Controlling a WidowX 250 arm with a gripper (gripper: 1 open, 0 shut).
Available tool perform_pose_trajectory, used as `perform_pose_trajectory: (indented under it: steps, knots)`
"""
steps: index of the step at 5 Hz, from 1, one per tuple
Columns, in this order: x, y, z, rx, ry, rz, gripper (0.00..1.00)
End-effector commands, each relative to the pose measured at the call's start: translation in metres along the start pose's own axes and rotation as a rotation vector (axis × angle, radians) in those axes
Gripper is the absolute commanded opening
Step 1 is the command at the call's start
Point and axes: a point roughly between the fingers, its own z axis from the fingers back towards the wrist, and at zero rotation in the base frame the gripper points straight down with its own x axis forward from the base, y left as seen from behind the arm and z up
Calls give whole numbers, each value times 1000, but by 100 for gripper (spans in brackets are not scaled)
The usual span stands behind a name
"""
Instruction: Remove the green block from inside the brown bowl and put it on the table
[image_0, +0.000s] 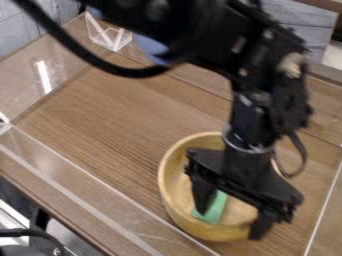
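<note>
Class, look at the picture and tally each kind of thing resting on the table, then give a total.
Green block: 1
Brown bowl: 1
Total: 2
</note>
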Motion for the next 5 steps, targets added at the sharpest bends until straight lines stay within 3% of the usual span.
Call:
perform_pose_trajectory:
  steps: [1, 5]
  knots:
    - [19, 13, 10, -38, -49, 42, 100]
    - [37, 19, -4, -82, -77, 63, 100]
